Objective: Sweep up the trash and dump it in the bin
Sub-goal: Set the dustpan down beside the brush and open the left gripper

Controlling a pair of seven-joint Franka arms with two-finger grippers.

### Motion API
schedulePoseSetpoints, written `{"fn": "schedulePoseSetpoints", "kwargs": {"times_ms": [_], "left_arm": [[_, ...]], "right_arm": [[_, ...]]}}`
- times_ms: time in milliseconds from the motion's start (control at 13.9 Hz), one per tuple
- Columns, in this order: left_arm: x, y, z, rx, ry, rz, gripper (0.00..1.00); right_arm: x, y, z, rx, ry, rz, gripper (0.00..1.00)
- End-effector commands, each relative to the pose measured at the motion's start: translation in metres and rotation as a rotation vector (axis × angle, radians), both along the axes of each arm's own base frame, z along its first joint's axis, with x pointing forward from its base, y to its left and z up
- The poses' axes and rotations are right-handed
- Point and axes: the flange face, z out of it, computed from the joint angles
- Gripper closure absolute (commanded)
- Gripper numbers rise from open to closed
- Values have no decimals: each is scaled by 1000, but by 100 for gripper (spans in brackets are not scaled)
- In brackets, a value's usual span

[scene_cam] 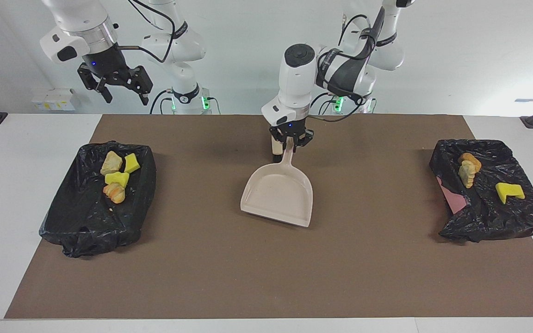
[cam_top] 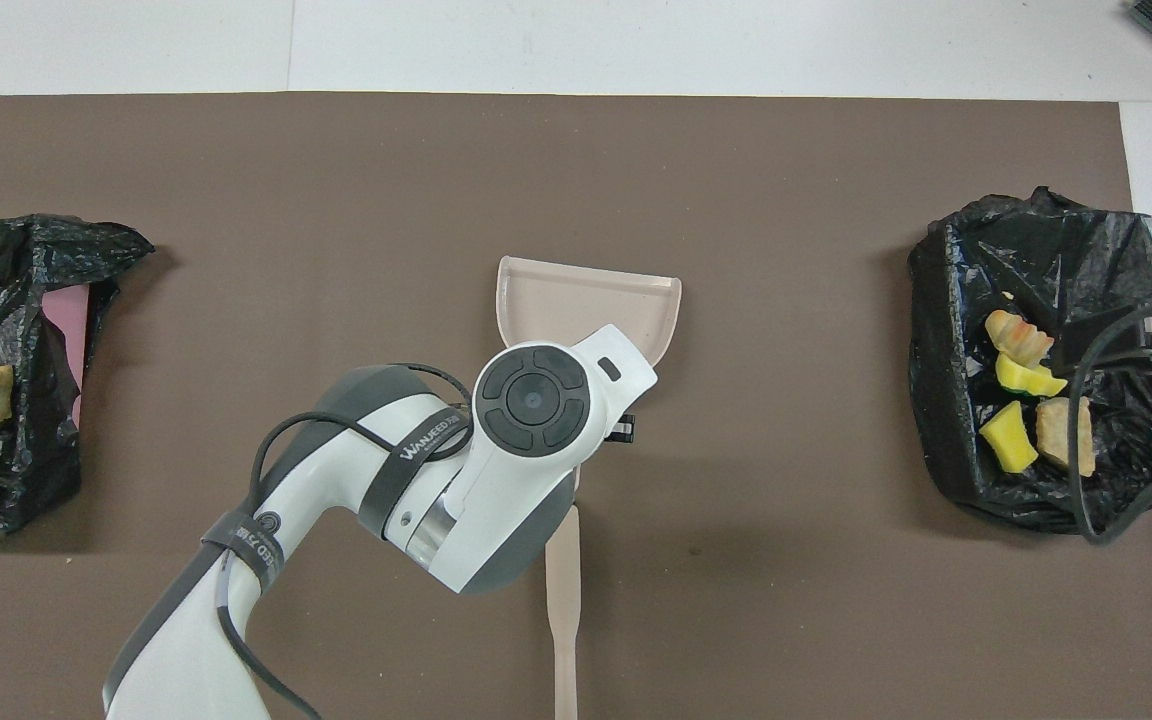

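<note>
Trash [scene_cam: 116, 178] lies in two black-lined bins: four lumps in the bin [scene_cam: 95, 203] at the right arm's end, three [scene_cam: 469, 172] in the bin [scene_cam: 493, 217] at the left arm's end. Dustpan [scene_cam: 279, 194] lies mid-mat, its handle between the left gripper [scene_cam: 290, 141] fingers; grip cannot be confirmed. Brush [cam_top: 563, 590] lies just beside. Right gripper [scene_cam: 120, 92] waits, spread wide, empty.

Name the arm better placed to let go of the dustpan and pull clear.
Left. The left gripper is at the dustpan handle, with the pan resting on the mat beside the brush. The right gripper hangs open, raised near the bin with four lumps.
</note>
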Motion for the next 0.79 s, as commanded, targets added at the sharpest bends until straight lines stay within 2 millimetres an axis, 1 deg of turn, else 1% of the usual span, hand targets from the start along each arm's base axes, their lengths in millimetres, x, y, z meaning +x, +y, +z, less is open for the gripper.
{"fn": "schedulePoseSetpoints", "kwargs": {"times_ms": [0, 144, 288, 359, 503, 575, 719], "left_arm": [[4, 11, 11, -22, -7, 36, 0], [22, 33, 19, -24, -12, 81, 0], [52, 70, 20, -28, -19, 155, 0], [66, 89, 25, -32, -30, 190, 0], [89, 119, 46, -50, -68, 223, 0], [101, 134, 56, -54, -88, 212, 0], [121, 168, 69, -55, -124, 161, 0]], "right_arm": [[-5, -1, 0, -19, -5, -1, 0], [-5, -1, 0, -19, -5, -1, 0], [-5, -1, 1, -19, -7, -1, 0], [-5, -1, 0, -19, -5, -1, 0], [-5, -1, 0, -19, -5, -1, 0], [-5, -1, 0, -19, -5, -1, 0], [-5, -1, 0, -19, -5, -1, 0]]}}
